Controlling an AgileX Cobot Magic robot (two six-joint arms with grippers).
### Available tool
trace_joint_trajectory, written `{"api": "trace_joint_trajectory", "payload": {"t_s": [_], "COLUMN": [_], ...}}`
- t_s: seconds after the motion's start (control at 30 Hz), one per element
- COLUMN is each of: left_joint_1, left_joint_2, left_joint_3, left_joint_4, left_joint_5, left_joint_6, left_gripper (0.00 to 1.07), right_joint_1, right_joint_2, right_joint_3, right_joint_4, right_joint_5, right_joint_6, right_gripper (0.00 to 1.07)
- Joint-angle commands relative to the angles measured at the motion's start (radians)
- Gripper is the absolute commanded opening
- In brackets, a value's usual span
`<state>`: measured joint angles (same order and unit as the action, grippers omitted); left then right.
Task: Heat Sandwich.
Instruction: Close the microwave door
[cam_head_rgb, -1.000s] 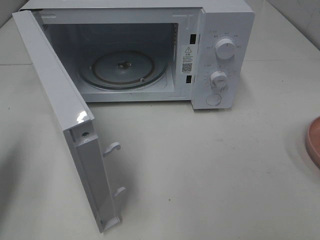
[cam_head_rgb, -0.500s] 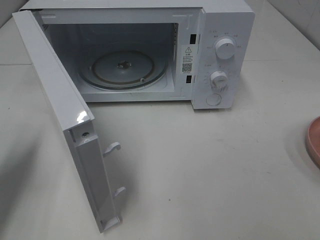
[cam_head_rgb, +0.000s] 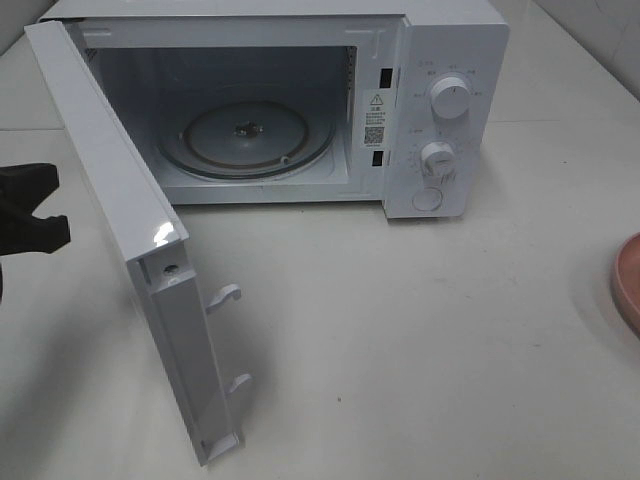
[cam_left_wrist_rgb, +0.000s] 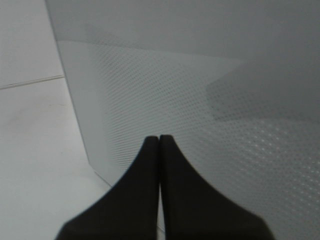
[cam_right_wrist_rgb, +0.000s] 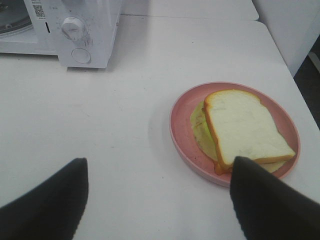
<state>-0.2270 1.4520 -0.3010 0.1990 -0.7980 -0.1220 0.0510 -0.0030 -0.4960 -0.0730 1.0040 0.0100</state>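
The sandwich (cam_right_wrist_rgb: 245, 127), pale bread over green-yellow layers, lies on a pink plate (cam_right_wrist_rgb: 181, 131) on the white table, to the right of the microwave (cam_head_rgb: 455, 60). My right gripper (cam_right_wrist_rgb: 160, 162) hovers open just short of the plate, with nothing between its fingers. The microwave door (cam_head_rgb: 130, 240) is swung wide open toward the front left, and the glass turntable (cam_head_rgb: 255, 140) inside is bare. My left gripper (cam_left_wrist_rgb: 159, 139) is shut and empty, its tips pointing at the door's dotted outer face (cam_left_wrist_rgb: 210, 100). It shows as a black shape (cam_head_rgb: 25, 215) at the left edge of the high view.
Two dials (cam_head_rgb: 450, 100) and a round button (cam_head_rgb: 427, 199) sit on the microwave's right panel. Only a sliver of the pink plate (cam_head_rgb: 630, 280) shows at the right edge of the high view. A white wall or cabinet (cam_right_wrist_rgb: 290, 25) borders the table beyond the plate.
My left gripper has come into the high view at the left edge, beside the outer face of the open door. Nothing else has moved.
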Motion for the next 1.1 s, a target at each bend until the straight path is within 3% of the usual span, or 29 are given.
{"api": "trace_joint_trajectory", "payload": {"t_s": [0.03, 0.33, 0.43, 0.63, 1.1], "left_joint_1": [-0.044, -0.159, -0.223, -0.288, -0.437], "left_joint_2": [0.026, 0.107, 0.135, 0.177, 0.278], "left_joint_3": [-0.008, -0.063, -0.102, -0.156, -0.373], "left_joint_4": [-0.013, -0.071, -0.143, -0.19, -0.299], "left_joint_5": [-0.039, -0.053, -0.052, -0.05, 0.054], "left_joint_6": [0.018, 0.035, 0.071, 0.071, 0.096], "left_gripper": [0.0, 0.0, 0.0, 0.0, 0.0], "right_joint_1": [-0.005, -0.005, -0.005, -0.005, -0.005], "right_joint_2": [-0.029, -0.029, -0.029, -0.029, -0.029], "right_joint_3": [0.001, 0.001, 0.001, 0.001, 0.001], "right_joint_4": [0.002, 0.002, 0.002, 0.002, 0.002], "right_joint_5": [-0.009, -0.009, -0.009, -0.009, -0.009], "right_joint_6": [0.006, 0.006, 0.006, 0.006, 0.007], "right_gripper": [0.75, 0.75, 0.75, 0.75, 0.75]}}
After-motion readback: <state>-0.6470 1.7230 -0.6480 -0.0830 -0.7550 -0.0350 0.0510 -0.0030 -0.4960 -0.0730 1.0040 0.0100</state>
